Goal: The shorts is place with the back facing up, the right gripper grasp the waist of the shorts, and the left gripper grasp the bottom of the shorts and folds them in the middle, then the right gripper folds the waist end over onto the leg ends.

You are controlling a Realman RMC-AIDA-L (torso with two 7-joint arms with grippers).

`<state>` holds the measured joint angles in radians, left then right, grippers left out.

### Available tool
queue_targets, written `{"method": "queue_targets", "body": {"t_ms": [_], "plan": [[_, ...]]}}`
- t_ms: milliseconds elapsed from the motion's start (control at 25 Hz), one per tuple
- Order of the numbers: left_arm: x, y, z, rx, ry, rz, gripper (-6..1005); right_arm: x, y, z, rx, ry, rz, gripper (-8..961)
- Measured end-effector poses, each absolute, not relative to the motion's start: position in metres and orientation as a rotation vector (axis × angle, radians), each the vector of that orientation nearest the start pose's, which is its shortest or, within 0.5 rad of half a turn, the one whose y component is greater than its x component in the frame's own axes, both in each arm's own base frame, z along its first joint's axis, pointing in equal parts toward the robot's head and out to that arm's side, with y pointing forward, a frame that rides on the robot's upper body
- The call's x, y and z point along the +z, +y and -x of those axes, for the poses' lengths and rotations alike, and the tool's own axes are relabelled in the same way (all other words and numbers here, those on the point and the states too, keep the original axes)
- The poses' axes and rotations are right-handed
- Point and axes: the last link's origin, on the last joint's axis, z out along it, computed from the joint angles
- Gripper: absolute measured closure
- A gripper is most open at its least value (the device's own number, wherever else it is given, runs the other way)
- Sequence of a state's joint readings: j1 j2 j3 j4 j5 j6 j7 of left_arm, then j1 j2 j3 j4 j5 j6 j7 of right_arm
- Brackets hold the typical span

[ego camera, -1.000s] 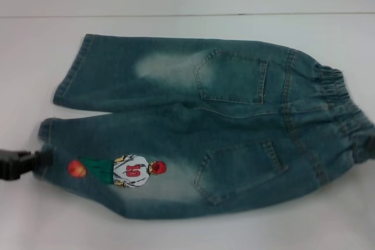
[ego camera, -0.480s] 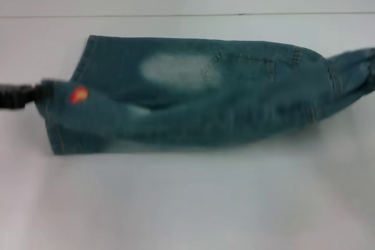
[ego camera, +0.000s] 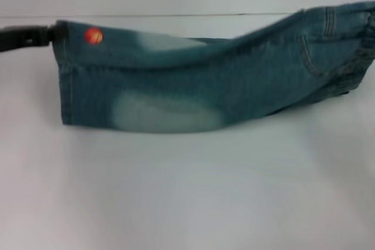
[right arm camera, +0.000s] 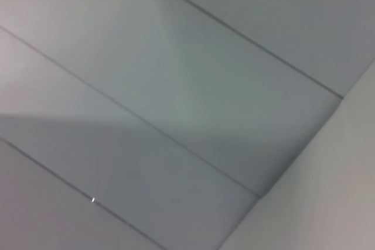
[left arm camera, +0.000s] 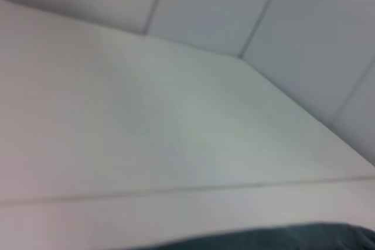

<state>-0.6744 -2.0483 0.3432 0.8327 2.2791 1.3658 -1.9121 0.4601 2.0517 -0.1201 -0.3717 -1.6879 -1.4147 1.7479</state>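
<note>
The blue denim shorts hang lifted above the white table, doubled lengthwise, with a faded patch facing me and an orange print dot near the upper left corner. My left gripper, black, comes in from the far left and is shut on the leg hem at that corner. The elastic waist is raised at the right edge of the head view, where the cloth runs out of frame. My right gripper does not show in any view. A sliver of denim shows in the left wrist view.
The table's far edge meets a pale wall behind the shorts. The right wrist view shows wall panels and part of a plain white surface.
The shorts lay flat a second ago. Both ends have since risen and moved toward the far side, carrying the near half over the far half. The left gripper rose with the hem.
</note>
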Motion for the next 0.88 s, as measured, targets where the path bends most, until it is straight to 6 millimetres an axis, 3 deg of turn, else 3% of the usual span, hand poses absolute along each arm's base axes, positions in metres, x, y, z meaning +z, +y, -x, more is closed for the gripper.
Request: {"method": "queue_targets", "body": {"t_ms": [280,520,880], "plan": [[0.066,0.428,0.26,-0.585,-1.083,2.186,968,0.062,0.35,-0.337,1.448,1.372,1.452,867],[0.041,0.446,0.257,-0.503,-1.082,2.117,965,0.045,0.369,-0.332,1.343,1.338,1.449,856],[0.007,0.453,0.249,-0.387,-0.992,2.094,960,0.018,0.396,-0.332,1.072,1.324,1.45,838]]}}
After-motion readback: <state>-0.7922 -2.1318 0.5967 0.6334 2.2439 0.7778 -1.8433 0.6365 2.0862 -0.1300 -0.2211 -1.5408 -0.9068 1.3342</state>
